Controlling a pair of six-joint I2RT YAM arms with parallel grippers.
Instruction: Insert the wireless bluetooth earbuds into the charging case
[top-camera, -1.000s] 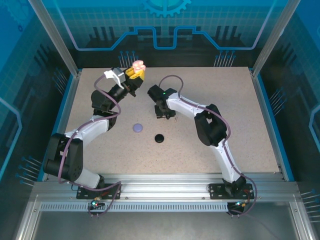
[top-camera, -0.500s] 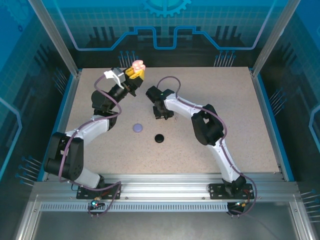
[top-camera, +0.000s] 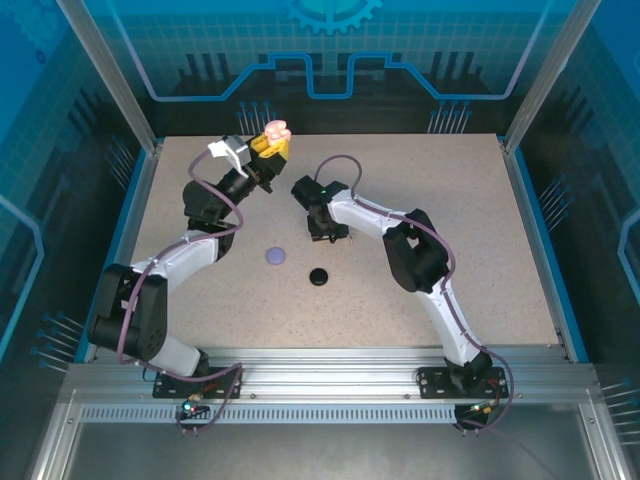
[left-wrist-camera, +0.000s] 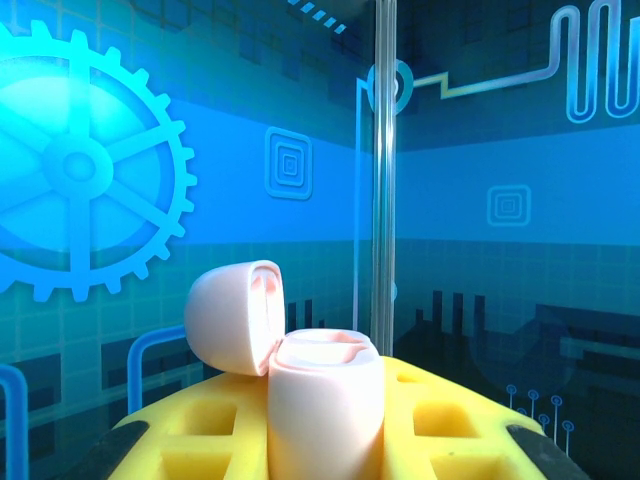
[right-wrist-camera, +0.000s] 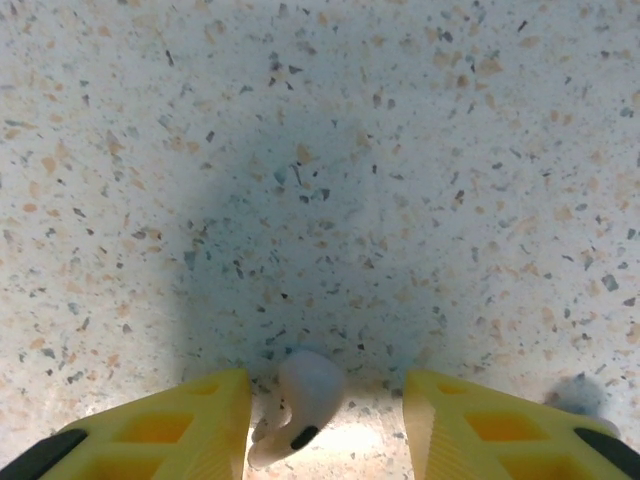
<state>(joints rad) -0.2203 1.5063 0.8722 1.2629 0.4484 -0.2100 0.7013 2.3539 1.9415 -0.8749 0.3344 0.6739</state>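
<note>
My left gripper is raised over the back of the table, shut on a pale pink charging case. In the left wrist view the case stands upright between the yellow fingers, its lid hinged open to the left and its two sockets empty. My right gripper points down at the table, jaws open. In the right wrist view a pale pink earbud lies on the table between the fingertips, close to the left one, with a gap to the right one.
A closed lavender round case and a closed black round case lie on the speckled table in front of both grippers. A small pale blurred thing lies just right of the right finger. Blue walls enclose the table.
The right gripper has shifted a little to the left, staying low over the table. The left arm and the pink case have not moved.
</note>
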